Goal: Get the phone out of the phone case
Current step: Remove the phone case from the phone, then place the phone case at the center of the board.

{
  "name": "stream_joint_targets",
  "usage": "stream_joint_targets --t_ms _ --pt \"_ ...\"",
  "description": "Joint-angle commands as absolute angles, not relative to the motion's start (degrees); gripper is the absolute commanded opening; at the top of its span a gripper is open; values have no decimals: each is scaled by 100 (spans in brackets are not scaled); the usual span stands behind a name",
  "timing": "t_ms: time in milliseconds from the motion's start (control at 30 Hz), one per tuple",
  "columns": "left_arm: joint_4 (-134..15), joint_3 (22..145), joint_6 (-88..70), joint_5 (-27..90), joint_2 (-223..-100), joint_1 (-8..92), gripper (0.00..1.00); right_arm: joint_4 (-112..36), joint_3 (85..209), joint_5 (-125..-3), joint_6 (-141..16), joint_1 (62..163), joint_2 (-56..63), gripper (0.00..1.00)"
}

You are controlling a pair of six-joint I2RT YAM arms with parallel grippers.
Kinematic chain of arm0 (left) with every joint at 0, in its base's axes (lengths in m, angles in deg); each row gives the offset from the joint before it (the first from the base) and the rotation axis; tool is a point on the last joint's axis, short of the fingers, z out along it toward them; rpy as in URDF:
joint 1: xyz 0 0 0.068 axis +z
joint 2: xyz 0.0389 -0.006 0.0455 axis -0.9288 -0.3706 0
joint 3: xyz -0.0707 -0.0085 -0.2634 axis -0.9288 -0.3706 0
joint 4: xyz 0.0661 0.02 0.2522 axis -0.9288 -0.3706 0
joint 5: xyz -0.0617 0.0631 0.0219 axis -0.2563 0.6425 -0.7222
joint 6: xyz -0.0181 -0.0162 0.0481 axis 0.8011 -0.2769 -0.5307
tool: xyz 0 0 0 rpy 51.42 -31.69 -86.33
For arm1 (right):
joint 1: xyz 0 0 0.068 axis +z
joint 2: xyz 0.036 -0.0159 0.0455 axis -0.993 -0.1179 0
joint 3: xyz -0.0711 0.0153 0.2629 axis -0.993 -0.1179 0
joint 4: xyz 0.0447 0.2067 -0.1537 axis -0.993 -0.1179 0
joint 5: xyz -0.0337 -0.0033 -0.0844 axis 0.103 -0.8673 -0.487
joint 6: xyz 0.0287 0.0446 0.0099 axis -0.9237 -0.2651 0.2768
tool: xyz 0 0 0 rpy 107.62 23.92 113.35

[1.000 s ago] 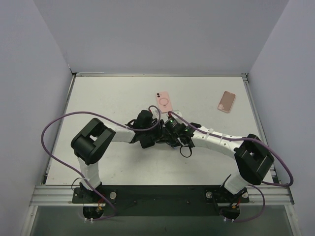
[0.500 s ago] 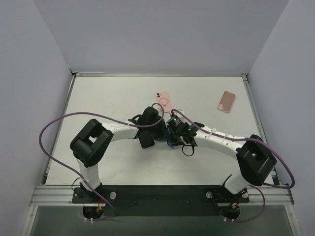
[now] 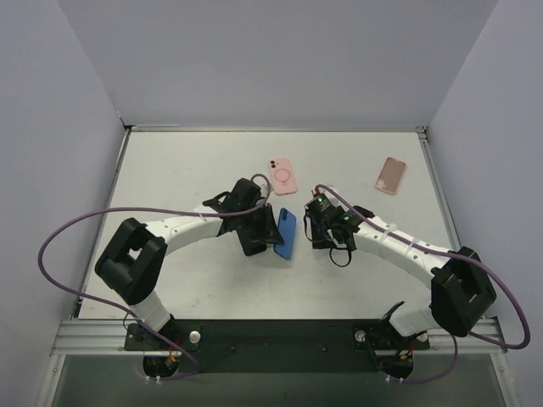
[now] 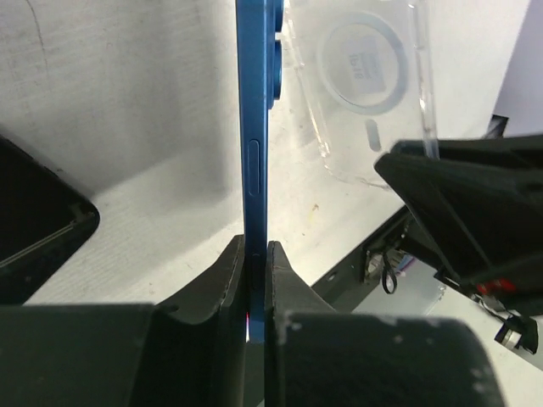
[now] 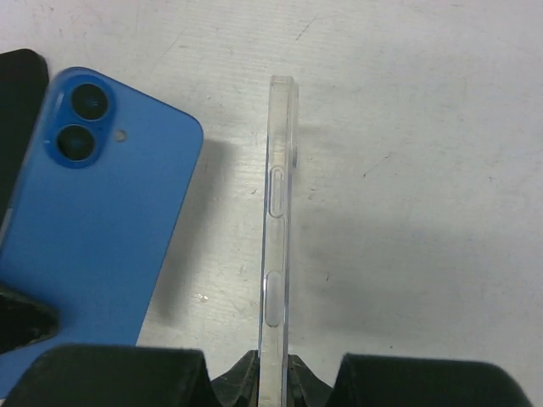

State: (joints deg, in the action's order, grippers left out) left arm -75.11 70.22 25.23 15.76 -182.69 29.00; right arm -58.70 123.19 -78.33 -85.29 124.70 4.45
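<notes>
The blue phone (image 3: 285, 233) is out of the clear phone case and hangs above the table's middle. My left gripper (image 4: 256, 250) is shut on the phone's lower end, so in the left wrist view the phone (image 4: 253, 153) stands edge-on. My right gripper (image 5: 273, 377) is shut on the clear phone case (image 5: 278, 220), also edge-on, a short way right of the phone (image 5: 93, 220). The empty case (image 4: 365, 85) shows its round ring in the left wrist view. In the top view the two grippers, left (image 3: 265, 231) and right (image 3: 316, 222), face each other with a gap between them.
A pink phone case (image 3: 282, 175) lies flat just behind the grippers. A brownish-pink phone or case (image 3: 390, 175) lies at the back right. White walls close the table on three sides. Purple cables loop out from both arms.
The left gripper has shut on the phone. The arms then drew apart, the left with the blue phone, the right with the clear case, so the phone now shows free of the case.
</notes>
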Motion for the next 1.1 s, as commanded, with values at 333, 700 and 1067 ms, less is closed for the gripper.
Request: stream_joint_targets --t_ms 333,700,1067 --pt "-7408 6967 2162 194 -17015 4519 0 -4360 12819 -5793 -9073 9758 201 0" --pt "-7179 7107 2065 -606 -17541 6287 0 -4427 14533 -5474 -9319 8420 -1987 33" --pt "-7066 7775 1854 -510 -18893 6719 0 -5737 15447 -7311 -8766 9227 -1953 80"
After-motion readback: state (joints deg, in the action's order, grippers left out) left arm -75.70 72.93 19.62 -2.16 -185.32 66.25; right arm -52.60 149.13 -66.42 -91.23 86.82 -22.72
